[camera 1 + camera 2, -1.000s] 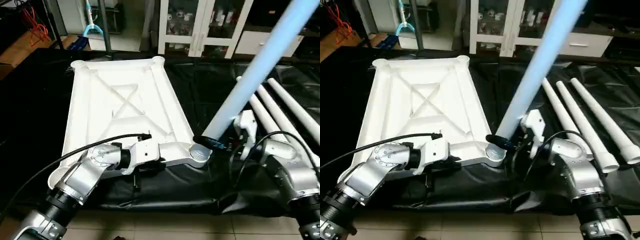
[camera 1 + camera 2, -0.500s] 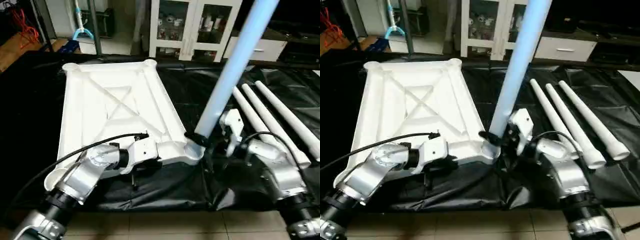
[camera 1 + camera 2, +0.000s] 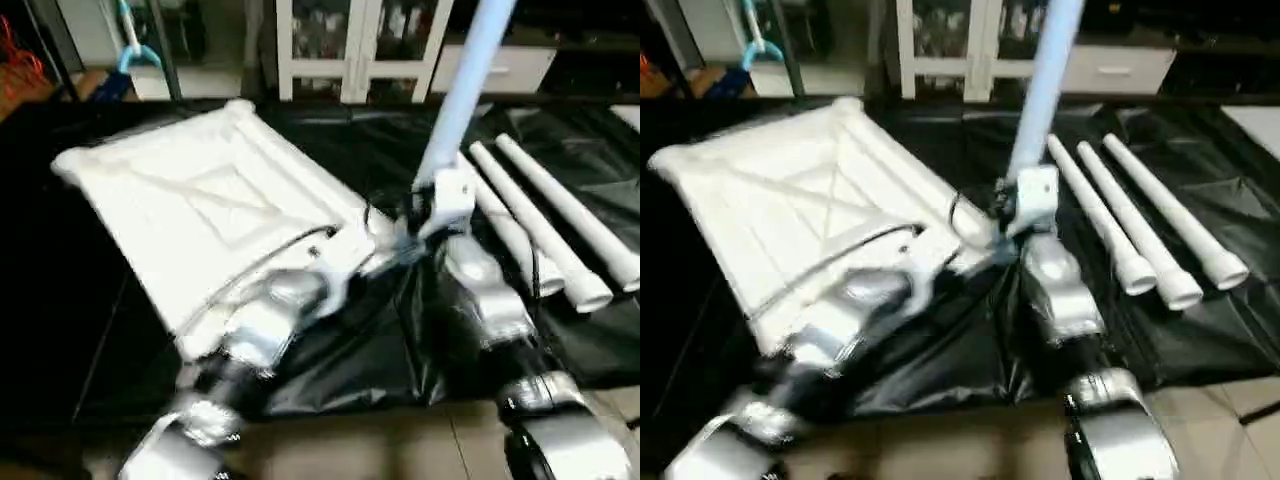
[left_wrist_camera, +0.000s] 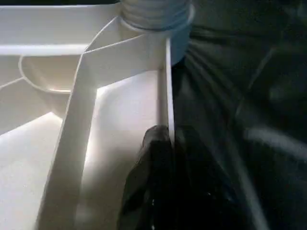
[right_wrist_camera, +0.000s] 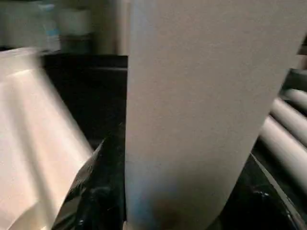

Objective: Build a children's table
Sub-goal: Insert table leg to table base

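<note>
The left gripper [image 4: 160,158] pinches the rim of the upturned table top [image 3: 190,215] on black sheeting [image 3: 360,340]. The right gripper [image 5: 172,211] clasps a nearly upright leg [image 3: 465,85]; three spare legs [image 3: 560,230] lie beyond. A glass-door cabinet [image 3: 345,40] stands behind.

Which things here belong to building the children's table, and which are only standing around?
Belong to the job:
- table top, underside up
- leg at the corner socket, held by the right gripper
- three spare legs on the black sheet
- left gripper, clamped on the top's edge

Standing around:
- white cabinet
</note>
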You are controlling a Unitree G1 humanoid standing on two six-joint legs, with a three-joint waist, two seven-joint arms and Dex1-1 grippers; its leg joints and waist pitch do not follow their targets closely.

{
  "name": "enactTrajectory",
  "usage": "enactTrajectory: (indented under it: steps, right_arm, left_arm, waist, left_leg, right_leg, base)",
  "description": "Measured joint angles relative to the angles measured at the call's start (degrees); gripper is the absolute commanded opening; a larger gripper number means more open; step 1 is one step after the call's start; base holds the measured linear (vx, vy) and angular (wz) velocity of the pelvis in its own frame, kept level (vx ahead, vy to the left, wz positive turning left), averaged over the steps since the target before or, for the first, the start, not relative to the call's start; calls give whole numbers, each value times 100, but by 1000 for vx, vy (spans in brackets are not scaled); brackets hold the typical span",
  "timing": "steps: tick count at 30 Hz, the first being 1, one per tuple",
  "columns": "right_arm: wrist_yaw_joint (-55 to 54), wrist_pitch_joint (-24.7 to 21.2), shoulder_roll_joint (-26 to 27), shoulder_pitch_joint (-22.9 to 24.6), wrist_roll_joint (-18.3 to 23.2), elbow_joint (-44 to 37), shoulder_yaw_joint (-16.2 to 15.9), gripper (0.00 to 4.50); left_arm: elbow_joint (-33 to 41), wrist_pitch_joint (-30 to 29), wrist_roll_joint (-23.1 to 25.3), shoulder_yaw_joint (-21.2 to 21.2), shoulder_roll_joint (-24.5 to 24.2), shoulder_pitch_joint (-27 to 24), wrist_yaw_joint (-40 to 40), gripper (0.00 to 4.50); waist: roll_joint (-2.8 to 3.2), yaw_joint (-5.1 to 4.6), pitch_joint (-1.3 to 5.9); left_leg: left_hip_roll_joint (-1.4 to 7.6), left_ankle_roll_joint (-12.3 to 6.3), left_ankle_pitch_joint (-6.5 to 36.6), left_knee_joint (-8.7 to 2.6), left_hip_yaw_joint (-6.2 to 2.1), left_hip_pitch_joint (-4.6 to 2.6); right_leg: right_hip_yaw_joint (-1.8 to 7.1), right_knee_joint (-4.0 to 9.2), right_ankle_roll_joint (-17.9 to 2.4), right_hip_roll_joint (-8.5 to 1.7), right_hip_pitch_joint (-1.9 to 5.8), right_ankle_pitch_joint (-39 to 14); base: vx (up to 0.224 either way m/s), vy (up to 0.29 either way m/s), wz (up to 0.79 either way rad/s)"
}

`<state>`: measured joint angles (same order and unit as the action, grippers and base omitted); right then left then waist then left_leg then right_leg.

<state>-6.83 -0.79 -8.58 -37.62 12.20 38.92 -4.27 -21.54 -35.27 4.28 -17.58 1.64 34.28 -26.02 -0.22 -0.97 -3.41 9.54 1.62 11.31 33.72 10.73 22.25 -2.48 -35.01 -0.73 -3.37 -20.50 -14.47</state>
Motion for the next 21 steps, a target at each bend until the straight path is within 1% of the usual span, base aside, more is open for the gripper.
enactTrajectory:
  steps: [1,3,6,9,12,14,19,20,21]
  right_arm:
    - [-233,69,70,-116,-47,162,24,185]
    - [-553,175,144,-273,-106,354,44,185]
    - [-700,289,213,-363,-184,513,43,185]
    - [-773,448,296,-478,-281,749,43,185]
    - [-764,718,335,-531,-274,977,68,185]
    - [-666,858,358,-549,-253,1087,144,185]
    - [-492,985,360,-566,-250,1146,195,185]
    - [-439,1000,359,-570,-250,1157,212,220]
    - [-409,1011,359,-576,-250,1173,221,220]
  left_arm:
    - [-61,-67,-32,77,106,60,117,0]
    - [-102,-144,-81,102,174,162,232,0]
    - [-104,-160,-87,108,172,184,273,0]
    - [-104,-172,-81,157,149,184,295,0]
    - [-104,-187,-121,162,123,183,332,0]
    - [-103,-188,-168,163,85,183,333,0]
    - [-103,-194,-223,176,60,183,332,0]
    - [-103,-194,-223,176,55,183,332,0]
    - [-103,-194,-223,176,52,183,332,0]
  waist:
    - [6,-3,2]
    - [13,-4,-1]
    - [19,-5,-6]
    - [29,-13,-16]
    - [31,-13,-18]
    - [31,-10,-19]
    - [31,-6,-18]
    - [31,-4,-18]
    - [31,-4,-18]
  left_leg:
    - [3,-11,-10,-1,1,9]
    - [8,-43,-29,-6,6,41]
    - [13,-52,-29,-4,12,47]
    - [22,-68,-38,-1,42,46]
    - [28,-49,-29,1,60,45]
    - [30,-49,-30,5,64,45]
    - [30,-80,-47,11,68,46]
    - [30,-81,-48,11,69,46]
    - [31,-83,-49,11,69,46]
  right_leg:
    - [0,-3,12,2,-14,7]
    - [1,-2,25,6,-50,14]
    - [0,0,32,8,-56,18]
    - [10,1,39,7,-60,23]
    - [16,-1,40,6,-64,24]
    - [17,-4,43,6,-64,25]
    - [21,-4,47,5,-64,29]
    - [21,-6,47,5,-64,29]
    - [20,-7,47,5,-64,29]
  base:
    - [0,0,0]
    - [0,0,0]
    - [0,0,0]
    - [0,0,0]
    - [0,0,0]
    - [0,0,0]
    - [0,0,0]
    - [0,0,0]
    - [0,0,0]
